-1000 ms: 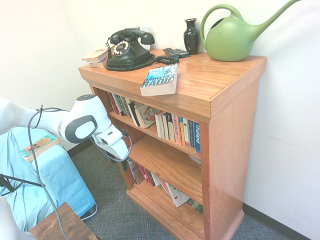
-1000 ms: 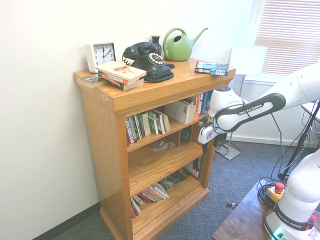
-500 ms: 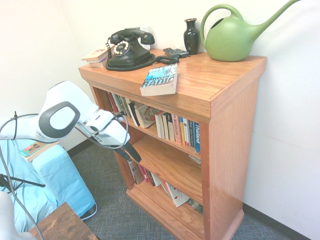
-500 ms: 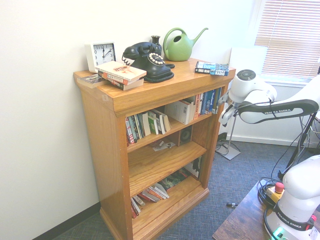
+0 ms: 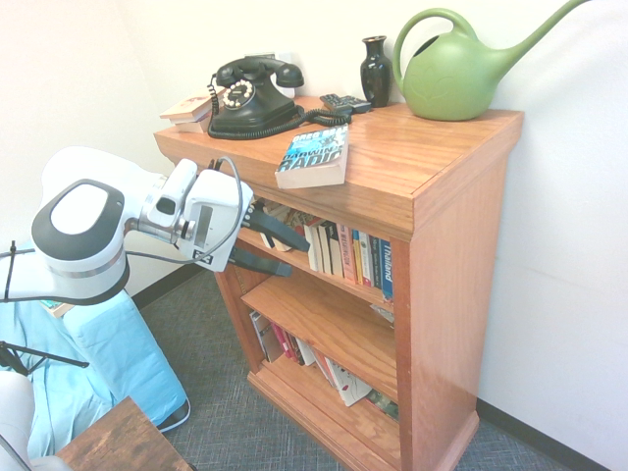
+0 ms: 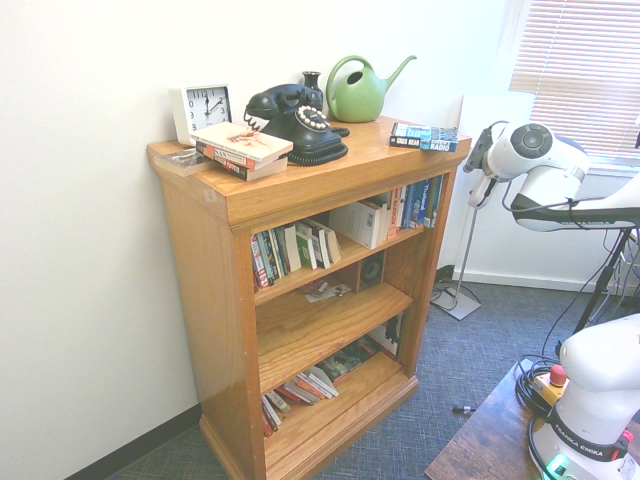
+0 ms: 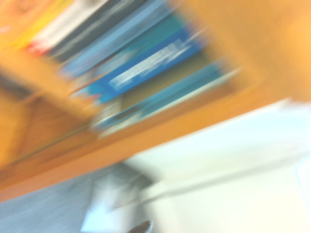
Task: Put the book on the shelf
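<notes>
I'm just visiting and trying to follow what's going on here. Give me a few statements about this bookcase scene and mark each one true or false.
1. The book lies flat on top of the shelf. True.
2. The gripper is clamped on the book. False: its fingers are open and empty, in front of the upper row of books.
3. A green watering can stands on the top board. True.
4. The black telephone sits on the floor. False: it is on the top board.

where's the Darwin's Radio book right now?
The book lies flat on the shelf's top board, at its front edge, in front of the black telephone; the gripper is below it, open and empty.
</notes>
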Tool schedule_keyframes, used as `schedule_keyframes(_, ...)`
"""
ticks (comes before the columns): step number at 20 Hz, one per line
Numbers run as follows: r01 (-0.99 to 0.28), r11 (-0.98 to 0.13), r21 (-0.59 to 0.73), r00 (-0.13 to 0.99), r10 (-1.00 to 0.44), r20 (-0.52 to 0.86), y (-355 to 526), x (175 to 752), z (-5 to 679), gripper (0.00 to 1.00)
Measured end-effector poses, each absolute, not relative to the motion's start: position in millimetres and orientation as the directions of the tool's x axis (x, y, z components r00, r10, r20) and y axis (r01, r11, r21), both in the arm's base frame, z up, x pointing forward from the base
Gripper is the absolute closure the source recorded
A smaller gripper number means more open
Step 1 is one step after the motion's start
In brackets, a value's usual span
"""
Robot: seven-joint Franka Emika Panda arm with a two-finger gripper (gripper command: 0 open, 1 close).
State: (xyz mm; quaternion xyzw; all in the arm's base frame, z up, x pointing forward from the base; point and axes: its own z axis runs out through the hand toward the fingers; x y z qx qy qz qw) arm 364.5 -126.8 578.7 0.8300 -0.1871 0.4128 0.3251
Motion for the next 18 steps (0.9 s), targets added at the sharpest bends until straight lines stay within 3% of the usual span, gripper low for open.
schedule_keyframes(6,-0.506,-0.709,0.491,0.552,0.172,0.816,-128.7,374.9,601.9,0.0)
schedule_keyframes(18,-0.443,-0.705,0.553,0.491,0.325,0.808,-107.1,411.4,616.3,0.0)
